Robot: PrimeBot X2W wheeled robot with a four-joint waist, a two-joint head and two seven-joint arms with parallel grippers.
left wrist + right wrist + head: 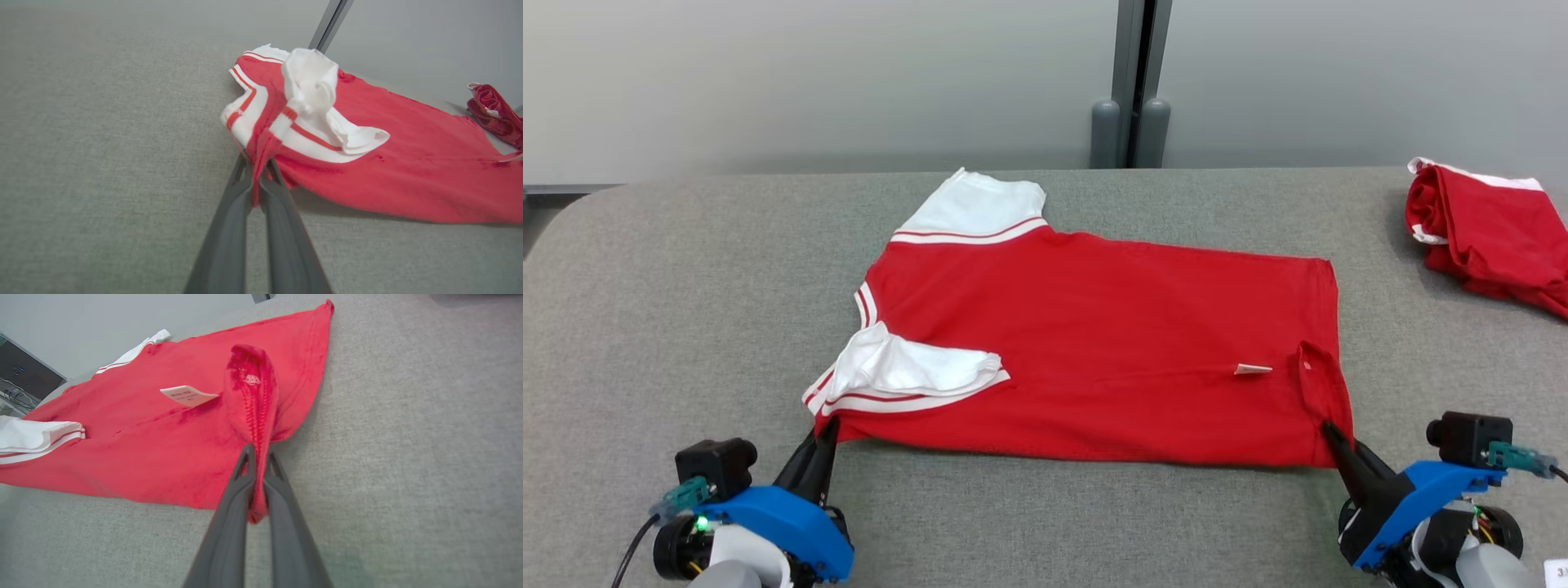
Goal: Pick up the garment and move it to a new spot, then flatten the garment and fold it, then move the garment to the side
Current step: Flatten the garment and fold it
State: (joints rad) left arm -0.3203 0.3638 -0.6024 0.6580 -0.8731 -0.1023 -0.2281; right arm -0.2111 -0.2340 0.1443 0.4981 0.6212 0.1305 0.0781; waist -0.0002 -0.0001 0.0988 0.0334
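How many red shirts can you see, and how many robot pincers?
Red shirts: 2, the spread shirt and the crumpled shirt
Pincers: 2, the left pincer and the right pincer, each pinching the spread shirt
Total: 4

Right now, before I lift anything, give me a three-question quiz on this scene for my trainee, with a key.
1. True or false: the left gripper and the right gripper are each shut on the near edge of the red shirt.
2. Multiple choice: the white label on the shirt lies nearer which gripper? A) the left one B) the right one C) midway between the two
3. Short answer: what else lies on the grey table, at the robot's far right and apart from the shirt?
Key: 1 true; 2 B; 3 a second red garment with white trim, crumpled.
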